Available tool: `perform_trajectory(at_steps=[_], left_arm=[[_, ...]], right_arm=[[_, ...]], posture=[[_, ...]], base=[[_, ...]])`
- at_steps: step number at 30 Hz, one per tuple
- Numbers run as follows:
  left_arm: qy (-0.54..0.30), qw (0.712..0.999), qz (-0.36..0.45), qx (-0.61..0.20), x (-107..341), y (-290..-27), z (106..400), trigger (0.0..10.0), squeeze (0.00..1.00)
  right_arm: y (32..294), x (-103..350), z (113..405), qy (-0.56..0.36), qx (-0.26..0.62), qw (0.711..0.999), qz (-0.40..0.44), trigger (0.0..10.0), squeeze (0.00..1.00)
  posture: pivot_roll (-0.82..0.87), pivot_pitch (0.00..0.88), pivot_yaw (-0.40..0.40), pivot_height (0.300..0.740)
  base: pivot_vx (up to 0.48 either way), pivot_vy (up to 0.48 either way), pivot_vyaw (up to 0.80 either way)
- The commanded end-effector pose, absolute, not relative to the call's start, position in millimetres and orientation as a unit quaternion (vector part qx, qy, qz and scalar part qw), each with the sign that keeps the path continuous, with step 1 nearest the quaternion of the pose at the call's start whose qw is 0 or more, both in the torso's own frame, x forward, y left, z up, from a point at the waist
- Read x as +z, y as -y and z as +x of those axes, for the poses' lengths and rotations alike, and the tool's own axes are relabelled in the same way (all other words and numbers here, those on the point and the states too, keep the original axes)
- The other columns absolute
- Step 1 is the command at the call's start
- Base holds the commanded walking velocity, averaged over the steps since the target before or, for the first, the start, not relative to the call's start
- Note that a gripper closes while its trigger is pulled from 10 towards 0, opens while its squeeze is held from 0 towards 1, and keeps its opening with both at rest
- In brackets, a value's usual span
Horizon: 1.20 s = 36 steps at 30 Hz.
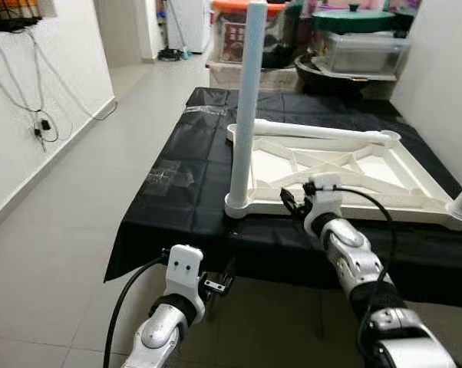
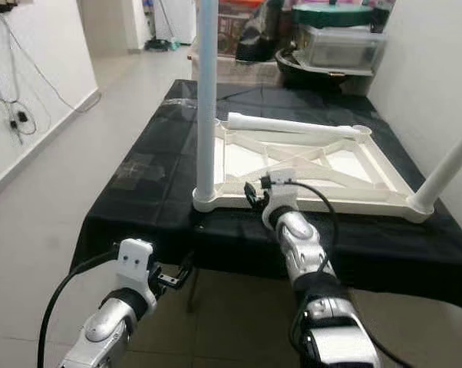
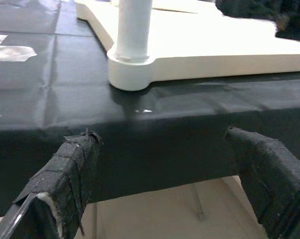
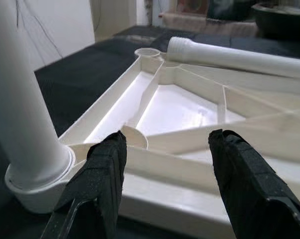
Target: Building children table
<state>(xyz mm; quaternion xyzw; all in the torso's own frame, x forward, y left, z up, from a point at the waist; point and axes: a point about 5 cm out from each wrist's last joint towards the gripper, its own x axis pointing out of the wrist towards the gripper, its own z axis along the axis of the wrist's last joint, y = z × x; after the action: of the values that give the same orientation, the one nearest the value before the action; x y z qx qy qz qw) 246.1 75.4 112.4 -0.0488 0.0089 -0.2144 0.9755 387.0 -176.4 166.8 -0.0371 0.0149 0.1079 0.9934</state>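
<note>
On the black-covered table (image 1: pixel 177 184) lies the white tabletop (image 1: pixel 334 172), flipped underside up with its ribs showing, sitting toward the near right part of the cloth. One leg (image 1: pixel 245 107) stands upright in the near left corner socket, tall and straight, and another leg (image 2: pixel 446 172) rises at a slant from the near right corner. A third leg (image 1: pixel 323 133) lies flat along the far edge of the tabletop, threaded end pointing left. Right gripper (image 1: pixel 294 201) is up at the near rim of the tabletop, just right of the standing leg, its two black fingers (image 4: pixel 107 169) spread wide; from the wrist camera the near rim sits between and just beyond them, with the upright leg's base off to one side, and nothing is pinched. Left gripper (image 1: pixel 218 282) hangs lower, short of the near edge of the table and a little left of the standing leg; its taped fingers (image 3: pixel 73 172) are spread apart too, pointing at the drape of the black cloth, with the leg's socket on the table surface beyond them. It touches nothing that can be made out. Far beyond the table sit stacked storage boxes (image 1: pixel 358 46), and cables (image 1: pixel 39 115) dangle on the left wall over the pale tiled floor (image 1: pixel 54 230).
</note>
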Motion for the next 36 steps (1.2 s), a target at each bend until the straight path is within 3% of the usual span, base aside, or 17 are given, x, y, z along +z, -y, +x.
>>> perform_trajectory(at_steps=[1,4,5,7,9,10,13,15,18,28,36], left_arm=[[-0.012,0.974,-0.047,-0.222,115.1,-70.8,239.6,10.0,0.00],[-0.009,0.973,-0.045,-0.227,119.3,-68.0,234.9,10.0,0.00],[0.000,0.969,-0.045,-0.241,127.4,-62.1,227.0,10.0,0.00],[0.000,0.969,-0.045,-0.241,127.4,-62.1,227.0,10.0,0.00],[0.002,0.966,-0.046,-0.256,133.6,-56.3,216.3,10.0,0.00],[0.002,0.966,-0.046,-0.256,133.6,-56.3,216.3,10.0,0.00],[-0.006,0.962,-0.061,-0.265,140.9,-51.1,199.9,10.0,0.00],[-0.010,0.962,-0.069,-0.263,144.6,-49.8,193.3,10.0,0.00],[-0.011,0.961,-0.078,-0.263,152.5,-46.8,183.3,10.0,0.00],[-0.023,0.960,-0.092,-0.262,167.7,-39.4,162.2,10.0,0.00],[-0.033,0.961,-0.105,-0.255,175.7,-37.0,152.8,10.0,0.00]], right_arm=[[171.0,177.6,395.5,-0.029,0.139,0.987,-0.077,10.0,0.00],[168.1,186.4,401.7,-0.047,0.161,0.980,-0.109,10.0,0.00],[158.7,194.9,404.7,-0.075,0.238,0.954,-0.164,10.0,0.00],[158.7,194.9,404.7,-0.075,0.238,0.954,-0.164,10.0,0.00],[152.8,201.4,404.6,-0.100,0.305,0.922,-0.216,10.0,0.00],[152.8,201.4,404.6,-0.100,0.305,0.922,-0.216,10.0,0.00],[147.0,206.2,403.8,-0.134,0.371,0.872,-0.291,10.0,0.00],[146.2,208.2,404.4,-0.144,0.382,0.857,-0.316,10.0,0.00],[141.8,213.9,408.2,-0.144,0.365,0.855,-0.339,10.0,0.00],[122.2,230.0,415.0,-0.115,0.338,0.863,-0.357,10.0,0.00],[103.3,230.4,413.6,-0.121,0.366,0.837,-0.388,10.0,0.00]], posture=[[0.12,0.000,-0.090,0.740],[0.12,0.000,-0.090,0.740],[0.12,0.000,-0.101,0.740],[0.12,0.000,-0.101,0.740],[0.12,0.053,-0.109,0.740],[0.12,0.053,-0.109,0.740],[0.11,0.128,-0.116,0.740],[0.11,0.135,-0.118,0.740],[0.10,0.195,-0.130,0.740],[0.10,0.251,-0.147,0.740],[0.10,0.285,-0.169,0.740]], base=[[0.000,0.000,0.00],[0.000,0.000,0.00],[0.000,0.000,0.00],[0.000,0.000,0.00],[0.000,0.000,0.00],[0.000,0.000,0.00],[0.000,0.000,0.00],[0.000,0.000,0.00],[0.000,0.000,0.00],[0.000,0.000,0.00],[0.000,0.000,0.00]])
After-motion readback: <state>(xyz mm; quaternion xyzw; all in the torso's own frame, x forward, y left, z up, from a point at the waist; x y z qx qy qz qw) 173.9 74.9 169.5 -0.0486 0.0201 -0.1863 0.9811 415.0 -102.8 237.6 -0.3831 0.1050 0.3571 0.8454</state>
